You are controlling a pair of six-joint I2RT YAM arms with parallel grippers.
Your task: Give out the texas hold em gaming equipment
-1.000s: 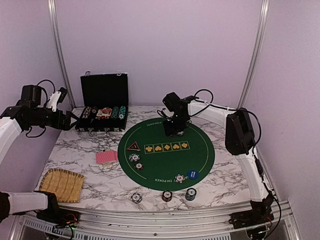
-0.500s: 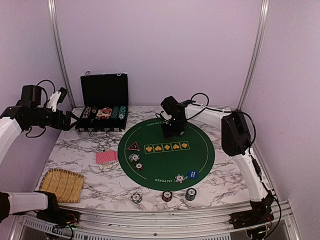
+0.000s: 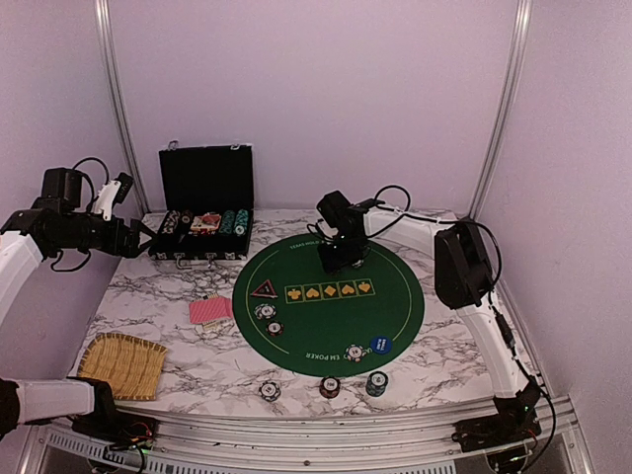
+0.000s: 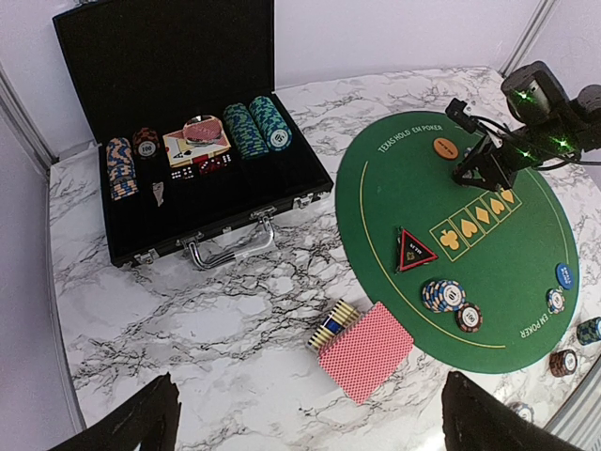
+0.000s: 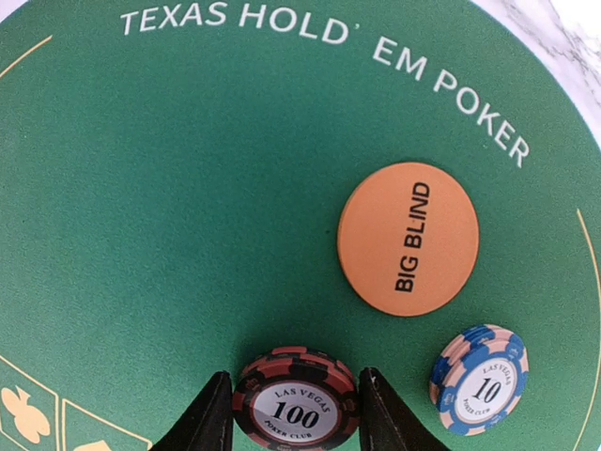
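My right gripper (image 5: 294, 378) is down on the far part of the green poker mat (image 3: 395, 306), its fingers closed against a red-and-black 100 chip stack (image 5: 297, 413) that rests on the felt. The orange BIG BLIND button (image 5: 408, 238) and a blue 10 chip stack (image 5: 479, 379) lie just beside it. The dark triangular button (image 3: 263, 289), three other chip stacks (image 3: 270, 319) and the blue button (image 3: 380, 345) lie on the mat. Red-backed cards (image 4: 366, 349) lie on the marble. My left gripper (image 4: 305, 423) is open and empty, held high at the left.
The open black chip case (image 3: 205, 178) with more chips stands at the back left. A woven straw mat (image 3: 122, 363) lies at the front left. Three chip stacks (image 3: 330, 386) sit on the marble near the front edge. The right arm (image 3: 464, 257) reaches over the mat's right side.
My right gripper has shifted slightly left and lower onto the far part of the mat. The left arm has not moved.
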